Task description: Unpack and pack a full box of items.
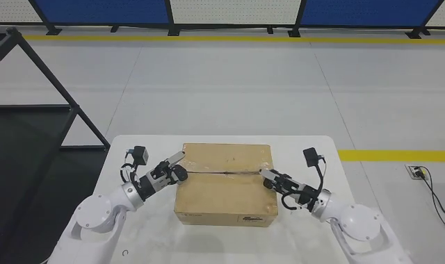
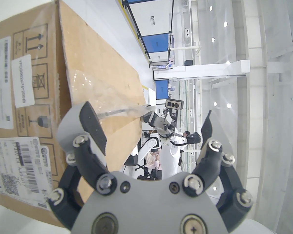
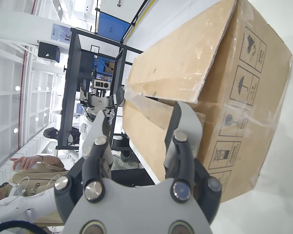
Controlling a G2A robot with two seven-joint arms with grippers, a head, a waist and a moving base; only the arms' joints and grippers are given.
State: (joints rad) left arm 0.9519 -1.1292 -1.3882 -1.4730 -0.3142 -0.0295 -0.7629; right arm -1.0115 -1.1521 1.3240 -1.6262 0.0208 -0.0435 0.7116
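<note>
A brown cardboard box (image 1: 222, 194) lies in the middle of the white table (image 1: 306, 149), its two top flaps meeting along a seam with clear tape. My left gripper (image 1: 178, 170) is at the seam's left end, open, with one finger (image 2: 92, 125) against the flap edge of the box (image 2: 97, 62). My right gripper (image 1: 267, 175) is at the seam's right end, also open, one finger (image 3: 180, 118) at the flap corner of the box (image 3: 234, 86). The far flap stands slightly raised, with a dark gap under it. Nothing is gripped.
A black metal rack (image 1: 42, 111) stands off the table's left side. White table surface shows around the box on all sides. Blue and white partition panels (image 1: 236, 3) line the far floor.
</note>
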